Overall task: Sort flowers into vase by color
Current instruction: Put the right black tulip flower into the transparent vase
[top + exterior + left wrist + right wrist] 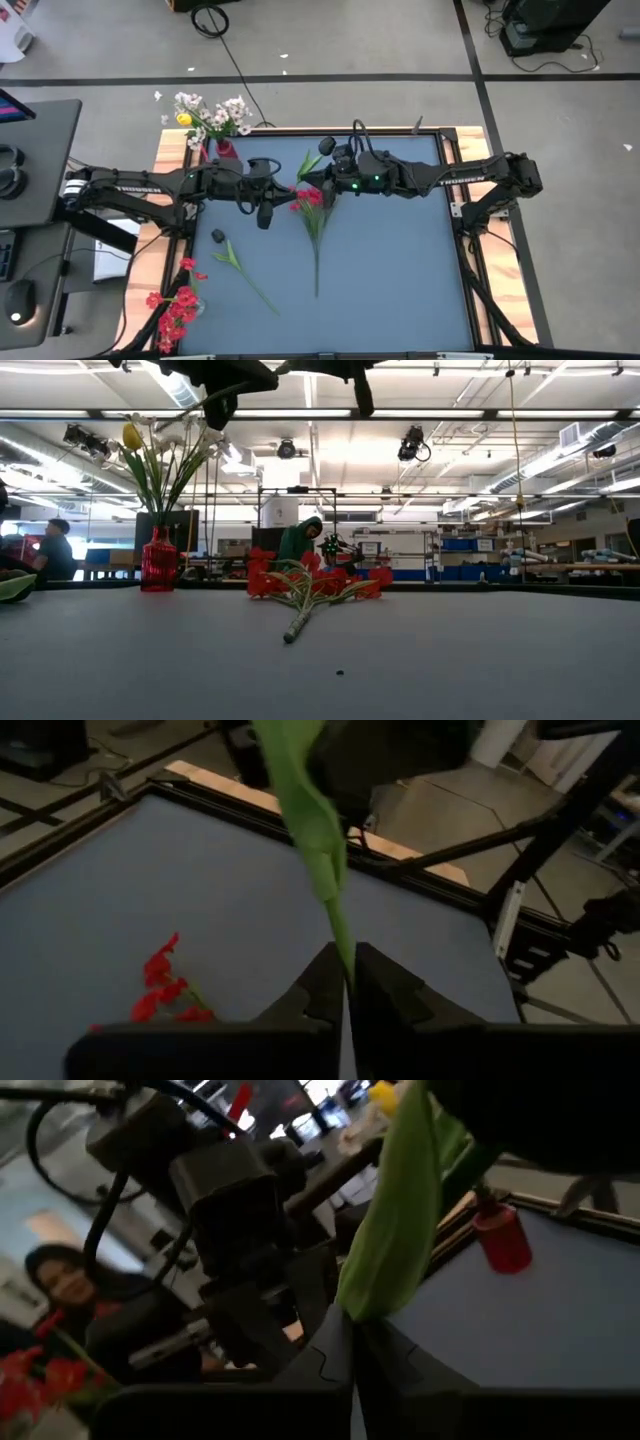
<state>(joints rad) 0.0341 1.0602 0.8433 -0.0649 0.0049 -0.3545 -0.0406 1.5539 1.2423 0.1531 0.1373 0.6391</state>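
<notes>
Both arms meet over the far-middle of the table. Left gripper has its fingers pressed together on a thin green stem, w/ a broad leaf rising from it. Right gripper is likewise clamped tight on green leaf/stem material; from above, both seem to pinch the same green sprig that pokes out between them toward the far edge, but can't tell its blossom colour. Red flower lies flat on the mat just below the grippers, blossoms toward the far side, long stem running toward the near edge; low view shows it resting on the surface, red petals spread out. Another green stem w/ leaves lies to its left, angled, blossom end not clear. Red vase stands at far-left corner holding white and yellow flowers. Bunch of red flowers sits at near-left corner; what holds it can't be made out. Small dark object rests on the mat near the angled stem. People visible in the room beyond the table.
</notes>
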